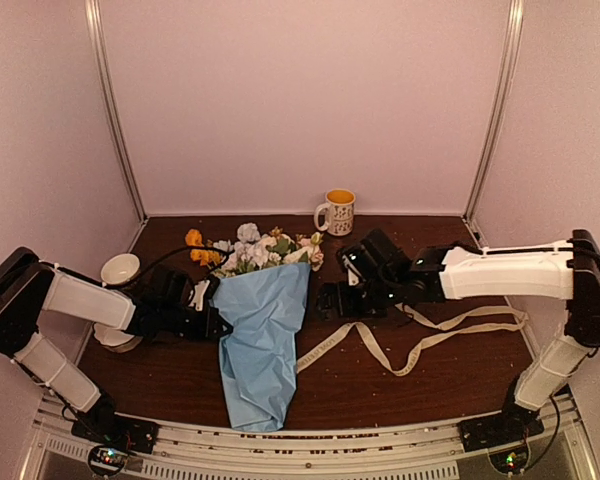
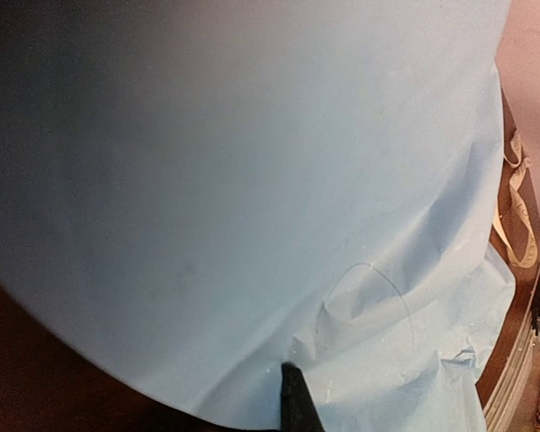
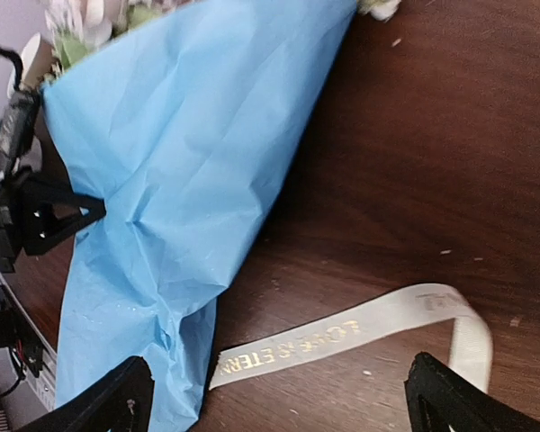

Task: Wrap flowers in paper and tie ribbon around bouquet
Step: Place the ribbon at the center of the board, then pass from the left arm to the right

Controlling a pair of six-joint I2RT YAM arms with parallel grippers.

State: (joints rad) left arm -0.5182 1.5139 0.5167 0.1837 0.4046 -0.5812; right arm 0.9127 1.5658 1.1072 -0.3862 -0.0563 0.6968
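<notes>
Left claw [image 3: 97,212] clamped on paper [image 3: 180,162] edge; right claw [image 3: 283,405] spread wide, ribbon [image 3: 342,331] just ahead. Ribbon judged limp, light, slippery: best pinched flat mid-length.

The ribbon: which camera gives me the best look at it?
Top external: the whole ribbon shows, looping over the table right of the bouquet, one end reaching it. The right wrist view shows only a close stretch with gold lettering; the left wrist view, a sliver at its right edge.
</notes>
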